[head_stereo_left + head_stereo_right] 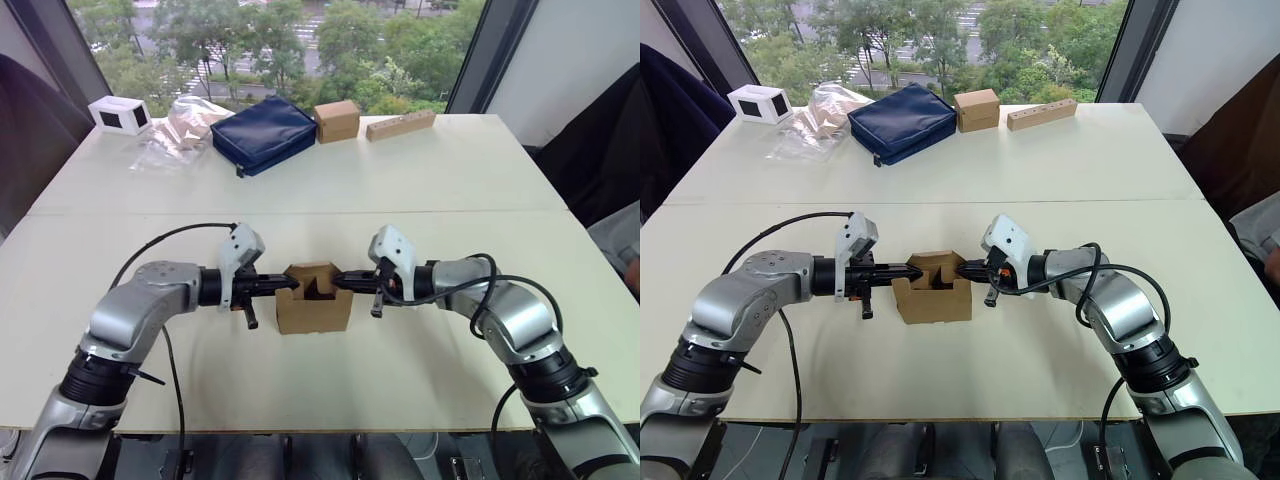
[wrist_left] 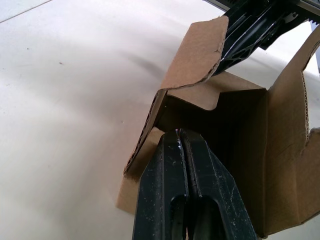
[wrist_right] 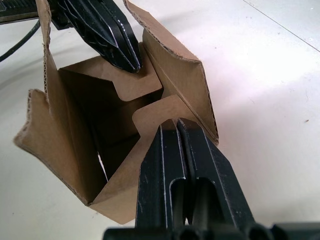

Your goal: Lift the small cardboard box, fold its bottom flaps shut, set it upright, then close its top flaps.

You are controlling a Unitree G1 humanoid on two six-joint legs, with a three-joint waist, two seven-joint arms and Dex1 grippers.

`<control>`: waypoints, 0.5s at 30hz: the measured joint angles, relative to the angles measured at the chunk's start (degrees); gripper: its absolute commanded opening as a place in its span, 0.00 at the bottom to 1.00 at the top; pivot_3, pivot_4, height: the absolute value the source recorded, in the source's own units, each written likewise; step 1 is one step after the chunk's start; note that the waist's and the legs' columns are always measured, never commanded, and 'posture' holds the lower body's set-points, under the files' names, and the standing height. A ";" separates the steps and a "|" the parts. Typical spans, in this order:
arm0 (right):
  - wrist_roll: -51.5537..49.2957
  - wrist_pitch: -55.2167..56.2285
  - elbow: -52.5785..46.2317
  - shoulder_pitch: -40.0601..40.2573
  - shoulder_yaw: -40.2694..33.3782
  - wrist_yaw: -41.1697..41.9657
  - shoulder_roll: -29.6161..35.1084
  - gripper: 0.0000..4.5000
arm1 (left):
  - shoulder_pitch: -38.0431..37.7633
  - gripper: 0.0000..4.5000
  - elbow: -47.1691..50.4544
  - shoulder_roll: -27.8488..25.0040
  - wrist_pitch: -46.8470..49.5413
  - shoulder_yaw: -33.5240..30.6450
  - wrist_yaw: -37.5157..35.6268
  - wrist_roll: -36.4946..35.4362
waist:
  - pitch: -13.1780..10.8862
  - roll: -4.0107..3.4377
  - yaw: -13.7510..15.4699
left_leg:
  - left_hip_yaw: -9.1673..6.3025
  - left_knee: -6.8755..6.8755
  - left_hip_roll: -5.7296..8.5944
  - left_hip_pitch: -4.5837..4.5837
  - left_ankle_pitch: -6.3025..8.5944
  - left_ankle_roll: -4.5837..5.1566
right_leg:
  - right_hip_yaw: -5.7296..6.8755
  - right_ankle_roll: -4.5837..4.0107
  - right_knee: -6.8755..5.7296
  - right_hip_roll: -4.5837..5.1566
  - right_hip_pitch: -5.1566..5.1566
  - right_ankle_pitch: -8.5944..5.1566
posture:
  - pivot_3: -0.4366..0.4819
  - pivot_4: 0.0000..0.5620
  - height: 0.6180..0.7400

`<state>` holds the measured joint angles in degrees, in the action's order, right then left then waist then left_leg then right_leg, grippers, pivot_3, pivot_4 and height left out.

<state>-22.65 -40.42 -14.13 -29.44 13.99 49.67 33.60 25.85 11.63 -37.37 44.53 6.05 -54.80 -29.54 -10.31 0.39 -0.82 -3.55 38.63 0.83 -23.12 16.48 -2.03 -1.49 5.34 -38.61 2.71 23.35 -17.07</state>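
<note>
Box [image 1: 314, 300] upright near the table's [image 1: 450, 180] front edge, top flaps [image 3: 165, 107] half folded.
Left gripper [image 1: 290, 284] and right gripper [image 1: 339, 282] come in level from opposite sides, jaws pinched together, empty, each tip pressing an end flap inward. Box sits between them, equally near both. Side flaps stand up, likely next.

1. Both eye views look forward and down from the head over the pale surface [image 1: 420, 180], sharing nearly the same scene up to the windows.
2. The left wrist view looks along its own fingers [image 2: 187, 195], very near the small cardboard box [image 2: 250, 150].
3. The right wrist view faces the opposite way, equally near, sharing that box.
</note>
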 measured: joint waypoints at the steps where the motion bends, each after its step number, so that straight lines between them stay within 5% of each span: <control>1: 0.03 0.10 -0.03 0.02 0.00 0.13 0.04 0.00 | -0.03 0.01 -0.03 0.11 0.01 -0.07 0.02 -0.04 | 0.00 0.00 0.01 | 0.00 0.00 0.00 0.00 0.00 0.00 | 0.00 0.00 0.00 0.00 0.00 0.00 | 0.48 0.27 1.00; 9: -4.64 -2.34 -3.67 -0.06 -6.99 0.06 0.65 0.00 | 4.59 0.01 -4.62 1.76 7.20 -10.19 0.22 -10.40 | -0.01 0.01 0.03 | -0.04 0.06 -0.01 -0.09 0.00 0.00 | 0.02 0.00 -0.02 0.00 0.06 0.00 | 0.48 0.27 1.00; 15: -11.61 -7.62 -9.79 -0.06 -15.24 -2.02 2.04 0.00 | 5.96 0.01 -13.17 1.45 3.38 -11.35 0.01 -8.04 | -0.01 0.00 0.07 | -0.04 0.05 0.00 -0.09 0.00 0.00 | 0.02 0.00 -0.02 0.00 0.07 0.00 | 0.48 0.27 1.00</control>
<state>-34.26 -48.05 -23.92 -29.50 -1.25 47.65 35.64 31.82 -1.54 -35.92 47.91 -5.30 -54.79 -37.57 -10.32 0.40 -0.75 -3.58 38.68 0.83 -23.21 16.48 -2.04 -1.47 5.34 -38.63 2.71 23.42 -17.07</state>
